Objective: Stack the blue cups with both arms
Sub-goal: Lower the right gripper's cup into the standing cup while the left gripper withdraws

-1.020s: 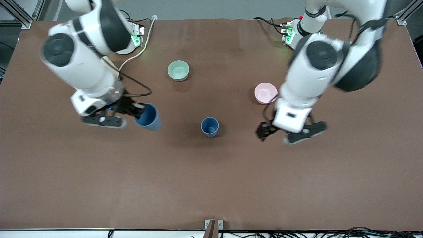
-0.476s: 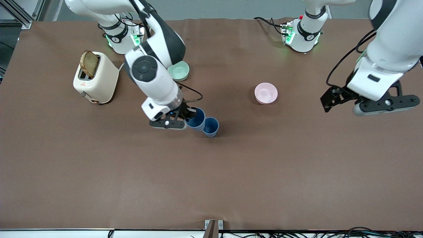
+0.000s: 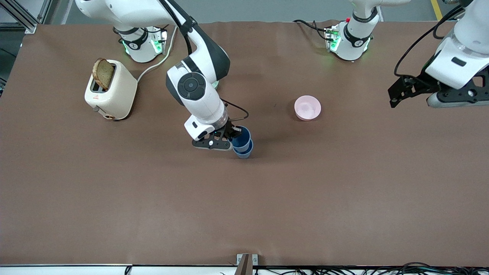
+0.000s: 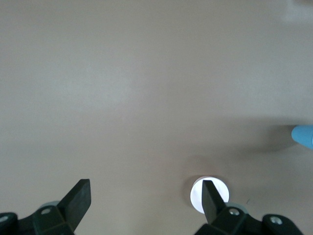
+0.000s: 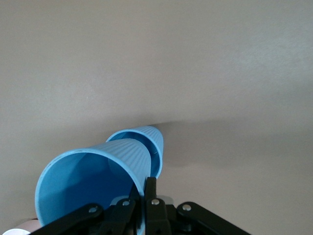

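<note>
My right gripper (image 3: 230,138) is shut on the rim of one blue cup (image 3: 241,136) and holds it tilted. The cup's base sits in the mouth of the second blue cup (image 3: 244,152), which stands mid-table. In the right wrist view the held cup (image 5: 93,181) fills the foreground. Its narrow end enters the standing cup (image 5: 155,139), and my right gripper (image 5: 146,196) pinches its wall. My left gripper (image 3: 397,95) is open, empty and raised over the left arm's end of the table. In the left wrist view my left gripper (image 4: 145,196) has its jaws wide apart.
A pink bowl (image 3: 307,107) stands between the cups and the left arm's end of the table. A cream toaster (image 3: 110,94) holding a bread slice (image 3: 103,72) stands near the right arm's base. The pale green bowl is mostly hidden by the right arm.
My right gripper carried its blue cup sideways to the standing cup and set its base into that cup's mouth. My left gripper rose and drew away toward its own end of the table.
</note>
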You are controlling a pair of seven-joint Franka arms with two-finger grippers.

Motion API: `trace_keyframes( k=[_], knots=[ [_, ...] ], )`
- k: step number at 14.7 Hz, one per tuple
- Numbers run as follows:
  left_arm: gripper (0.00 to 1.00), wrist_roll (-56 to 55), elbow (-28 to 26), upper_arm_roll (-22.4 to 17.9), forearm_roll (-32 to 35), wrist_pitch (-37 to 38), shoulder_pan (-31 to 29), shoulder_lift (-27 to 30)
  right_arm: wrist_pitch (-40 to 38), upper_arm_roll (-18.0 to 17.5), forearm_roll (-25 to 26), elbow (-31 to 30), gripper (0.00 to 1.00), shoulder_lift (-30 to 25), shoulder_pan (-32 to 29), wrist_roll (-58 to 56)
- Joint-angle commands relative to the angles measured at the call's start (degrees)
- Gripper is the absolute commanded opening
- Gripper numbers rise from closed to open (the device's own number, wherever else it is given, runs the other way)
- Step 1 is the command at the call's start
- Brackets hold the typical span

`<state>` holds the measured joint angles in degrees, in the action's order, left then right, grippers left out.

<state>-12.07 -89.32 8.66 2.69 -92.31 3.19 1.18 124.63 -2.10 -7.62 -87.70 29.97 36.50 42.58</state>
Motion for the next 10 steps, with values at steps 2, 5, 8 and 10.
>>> trace_keyframes(
  k=[2, 5, 8, 10],
  knots=[
    [1.00, 1.96, -6.21, -0.57, -1.28, -0.33, -0.73, 5.40, 0.70, 0.61, -0.55, -0.45, 0.01, 0.44, 1.11, 1.10],
    [1.00, 2.31, -5.87, -0.57, -1.28, -0.33, -0.73, 5.06, 1.32, 0.70, -0.38, -0.72, 0.03, 1.40, 1.38, 0.83],
    [1.00, 2.40, -5.78, -0.57, -1.28, -0.33, -0.73, 4.97, 1.32, 0.61, -0.20, -0.81, 0.07, 1.93, 1.55, 0.75],
    [1.00, 2.40, -5.78, -0.57, -1.28, -0.33, -0.73, 4.79, 1.76, 0.61, -0.20, -0.81, 0.08, 2.55, 1.73, 0.75]
  ],
)
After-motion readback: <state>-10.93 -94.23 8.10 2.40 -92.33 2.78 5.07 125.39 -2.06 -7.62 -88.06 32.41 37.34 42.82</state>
